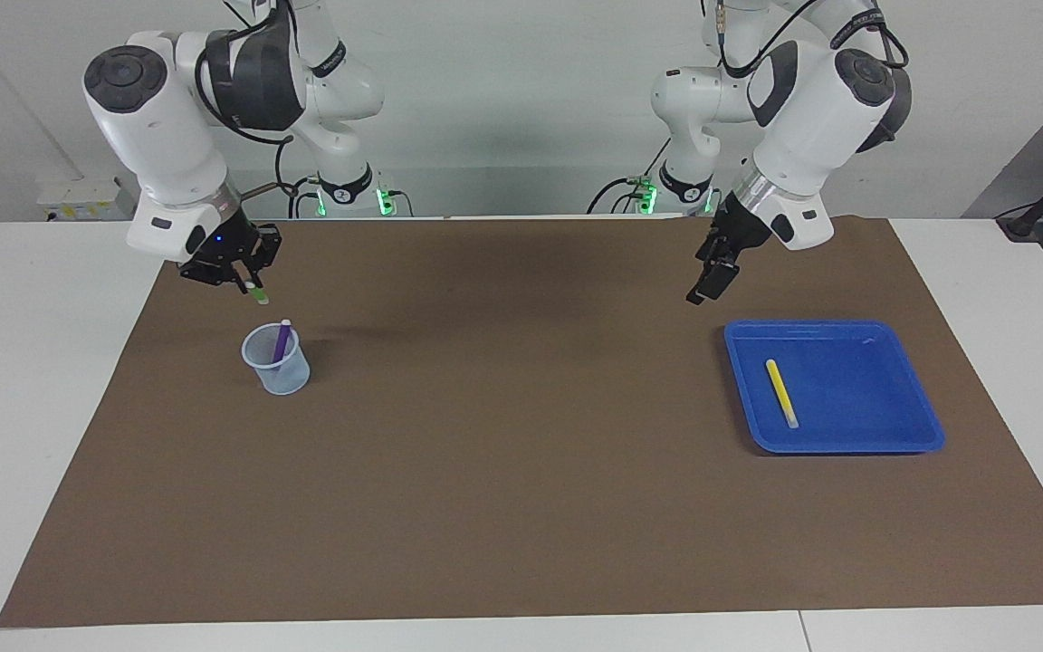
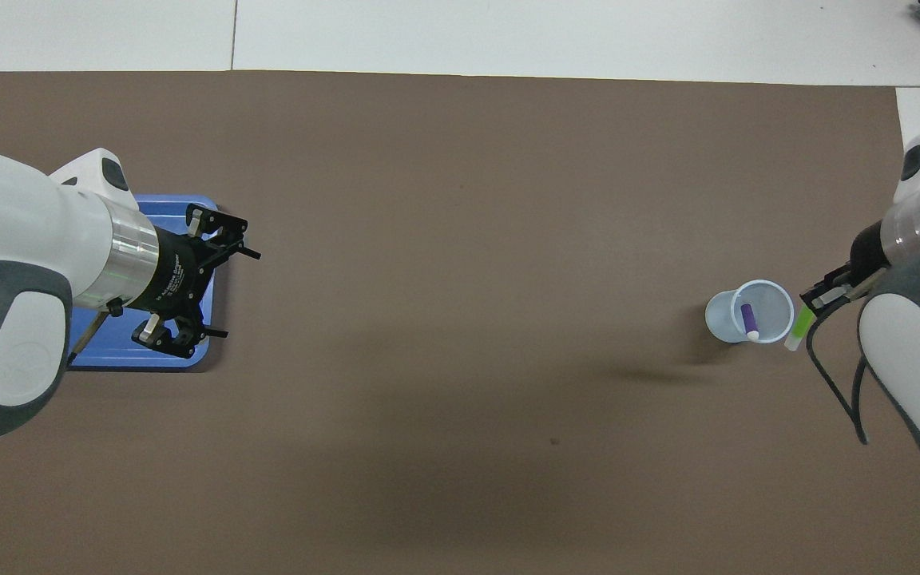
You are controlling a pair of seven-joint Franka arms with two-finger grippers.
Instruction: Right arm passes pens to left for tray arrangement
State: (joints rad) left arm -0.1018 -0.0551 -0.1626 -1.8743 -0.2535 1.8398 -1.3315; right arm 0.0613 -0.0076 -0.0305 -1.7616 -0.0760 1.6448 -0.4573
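Note:
My right gripper point(image 1: 242, 279) hangs above the pale cup point(image 1: 276, 365), shut on the upper end of the green pen point(image 1: 255, 291), whose pale tip points down, clear of the rim. The purple pen point(image 1: 282, 339) leans inside the cup point(image 2: 750, 311). In the overhead view the green pen point(image 2: 800, 327) shows beside the cup under the right gripper point(image 2: 822, 296). The yellow pen point(image 1: 781, 392) lies in the blue tray point(image 1: 856, 398). My left gripper point(image 1: 698, 288) is open and empty in the air, over the mat by the tray's edge nearest the table's middle; from above the left gripper point(image 2: 240, 294) partly covers the tray point(image 2: 172, 209).
A brown mat point(image 1: 521, 471) covers most of the white table point(image 1: 33, 362). The cup stands toward the right arm's end, the tray toward the left arm's end. Nothing lies on the mat between them.

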